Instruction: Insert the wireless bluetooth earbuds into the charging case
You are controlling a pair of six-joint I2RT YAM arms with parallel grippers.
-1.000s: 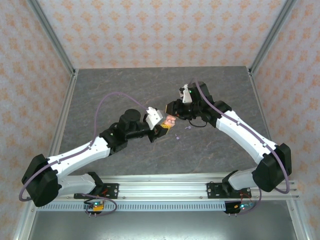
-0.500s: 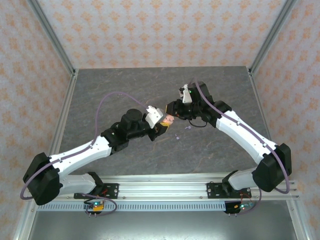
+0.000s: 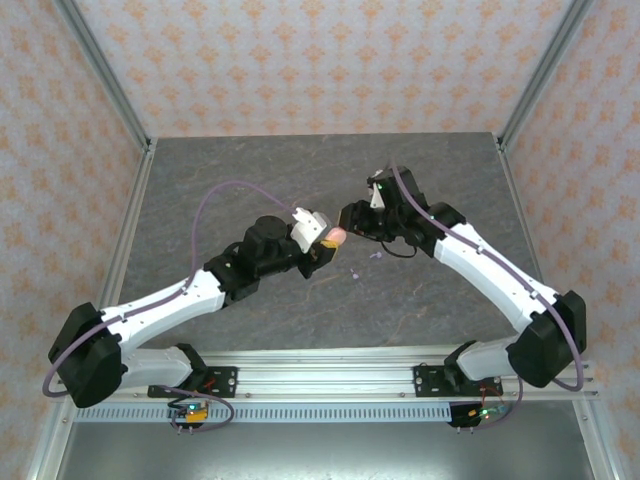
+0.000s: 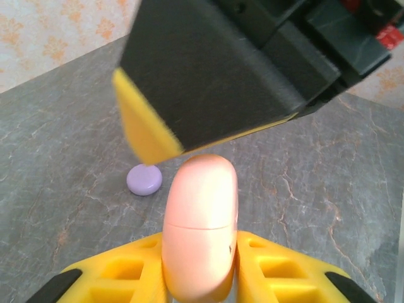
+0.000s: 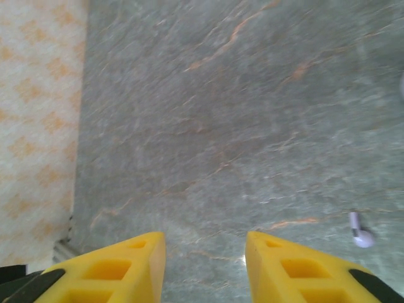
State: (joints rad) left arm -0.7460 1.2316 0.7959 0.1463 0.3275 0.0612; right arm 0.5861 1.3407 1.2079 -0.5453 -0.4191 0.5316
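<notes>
Right, from the overhead camera I see both arms stretched in toward the middle of the grey desk [image 3: 250, 180], their wrists nearly meeting. My left arm runs up from its base at the lower left, bends at the elbow and points its left end effector [image 3: 328, 240] up and to the right. It is clamped on the pink charging case [image 4: 201, 214], which stands on edge between the yellow fingers, lid seam closed. My right arm slopes up and leftward from the lower right, and the right end effector [image 3: 347, 215] faces left, just beside the case. On the left wrist camera one of its black fingers with a yellow pad hangs close over the case's top; I cannot tell whether they touch. On the right wrist camera its yellow fingers [image 5: 142, 259] stand apart with nothing between them. A lavender earbud [image 5: 360, 231] lies on the desk off to that camera's right, and a lavender disc [image 4: 144, 180] rests on the desk beyond the pink case.
</notes>
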